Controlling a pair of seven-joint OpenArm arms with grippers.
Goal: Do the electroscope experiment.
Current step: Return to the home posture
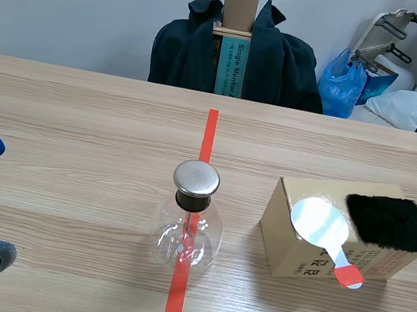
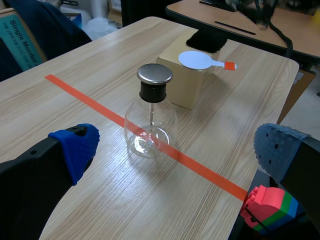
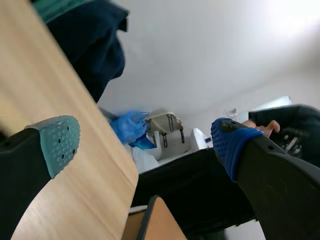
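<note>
At centre right, I'm targeting the paddle (image 1: 320, 223) handle, avoiding the flask (image 1: 187, 225), left gripper (image 2: 177, 147) and right gripper (image 3: 145, 140) both gaping.

On the table we count one glass flask (image 1: 185, 237) with one metal cap (image 1: 196, 178), one cardboard box (image 1: 294, 256), one round paddle (image 1: 319, 222) with a red tip and one black fuzzy pad (image 1: 389, 221). Behind the table we see one dark jacket (image 1: 288, 69), one tall carton (image 1: 238, 16) and one blue bag (image 1: 344, 81). Past the table's edge we find also one small stack of coloured bricks (image 2: 267, 206).
</note>
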